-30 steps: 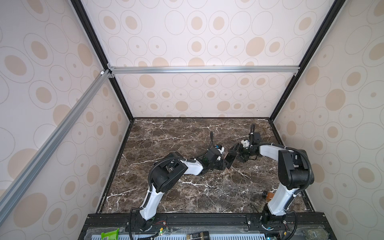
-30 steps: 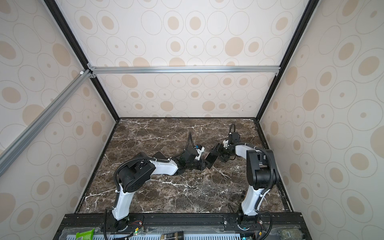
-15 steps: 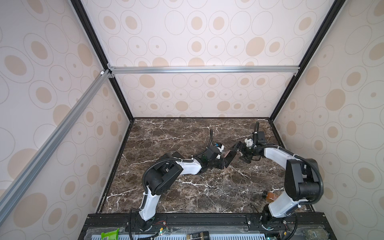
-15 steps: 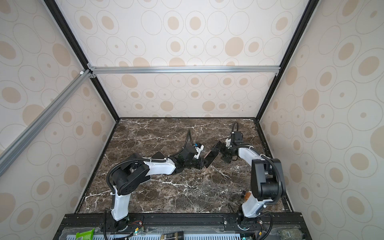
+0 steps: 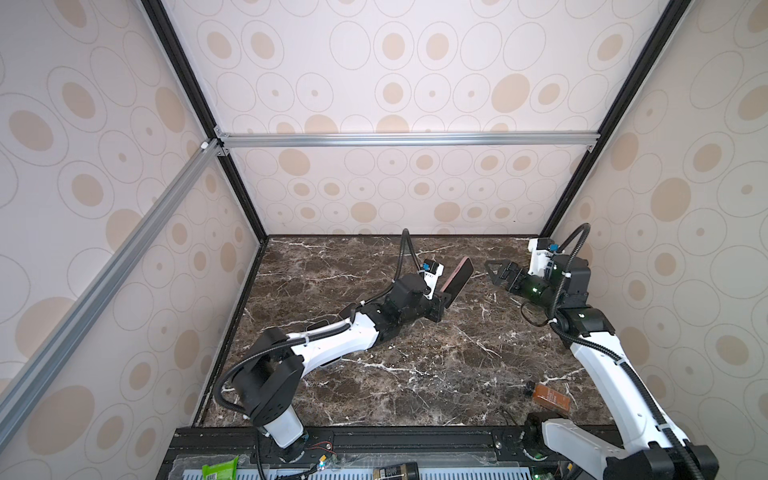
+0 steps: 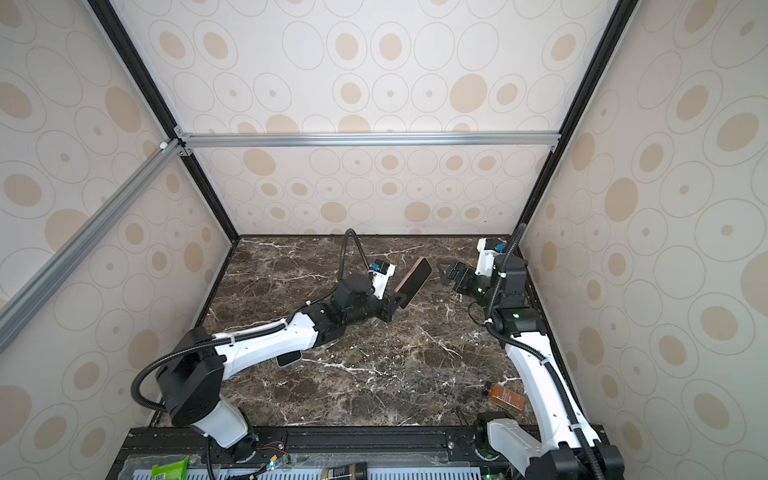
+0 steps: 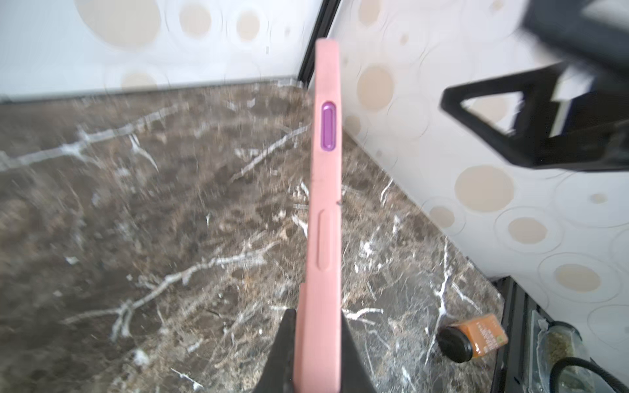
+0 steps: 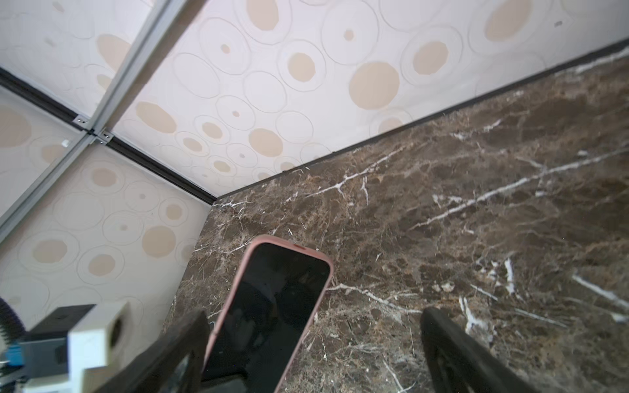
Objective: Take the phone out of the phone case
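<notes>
Pink phone case (image 5: pixel 457 275), phone (image 8: pixel 279 299) inside: we note left gripper (image 5: pixel 445 297) clamped on it, right gripper (image 5: pixel 493 272) apart nearby.

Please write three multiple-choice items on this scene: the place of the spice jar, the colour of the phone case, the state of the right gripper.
1. Where is the spice jar?
A. Between the right jaws
B. Hanging on the wall
C. Lying on the table

2. Which colour has the phone case?
A. Blue
B. Pink
C. Green

3. How is the right gripper?
A. Open, clear of the phone
B. Shut on the phone
C. Shut, empty

Answers: 1 C, it lies there on its side; 2 B, the left wrist view shows its pink edge; 3 A, its jaws stand wide apart, and only the left gripper holds the case.
</notes>
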Tool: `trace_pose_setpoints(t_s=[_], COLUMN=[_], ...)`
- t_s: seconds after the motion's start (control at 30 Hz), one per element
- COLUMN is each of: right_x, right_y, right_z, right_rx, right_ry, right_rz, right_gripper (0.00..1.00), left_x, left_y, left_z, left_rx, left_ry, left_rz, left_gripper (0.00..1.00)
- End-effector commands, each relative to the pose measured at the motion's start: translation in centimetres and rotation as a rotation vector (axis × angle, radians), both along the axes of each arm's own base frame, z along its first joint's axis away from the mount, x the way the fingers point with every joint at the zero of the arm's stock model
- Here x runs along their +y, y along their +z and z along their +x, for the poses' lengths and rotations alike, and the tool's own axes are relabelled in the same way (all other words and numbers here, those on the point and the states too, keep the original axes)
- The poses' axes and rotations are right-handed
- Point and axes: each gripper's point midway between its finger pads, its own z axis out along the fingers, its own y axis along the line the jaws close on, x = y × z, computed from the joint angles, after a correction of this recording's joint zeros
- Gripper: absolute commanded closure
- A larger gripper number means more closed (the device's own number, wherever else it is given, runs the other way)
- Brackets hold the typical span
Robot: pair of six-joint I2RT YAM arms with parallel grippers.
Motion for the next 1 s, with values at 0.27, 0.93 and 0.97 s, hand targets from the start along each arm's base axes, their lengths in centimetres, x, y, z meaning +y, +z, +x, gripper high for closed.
trace_pose_setpoints(t_s=[0.27, 0.93, 0.97], right_x=[5.0, 9.3, 9.4], right_y=[6.2, 14.0, 14.1], right_z=[-6.0, -14.7, -14.9], right_rx=[-0.372, -0.615, -0.615], right_ry=[0.397, 0.850, 0.863], right_rz=[-0.083, -0.070, -0.068], right_gripper=[0.05, 0.09, 0.09], left_x=[3.5, 8.6, 8.6], left_y=[11.5, 14.7, 14.8], left_z=[-3.7, -11.4, -12.0], left_rx=[-0.326, -0.645, -0.660], left_ry=[-0.080, -0.439, -0.465], left_rz=[-0.121, -0.048, -0.052], left_gripper=[1.00, 1.00, 1.00])
